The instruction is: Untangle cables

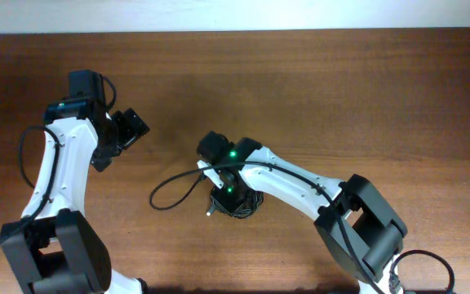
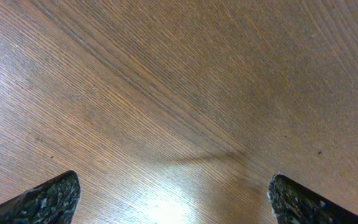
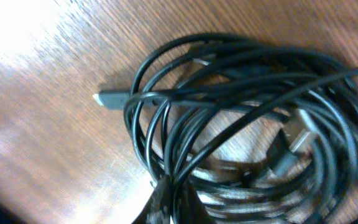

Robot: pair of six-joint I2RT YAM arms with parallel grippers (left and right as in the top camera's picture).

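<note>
Nothing has been separated yet: the cables [image 3: 241,124] are bunched in one knotted coil toward the table's [image 1: 365,73] front edge, strands pinched by the clenched right gripper [image 3: 164,200], while the left gripper [image 2: 173,202] is held spread and empty.

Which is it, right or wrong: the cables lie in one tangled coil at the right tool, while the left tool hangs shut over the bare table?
Wrong on one point: the left tool is open, not shut. The left wrist view shows its fingers spread wide over the bare table. The rest holds: the cables lie in one tangled coil at the right tool.
</note>
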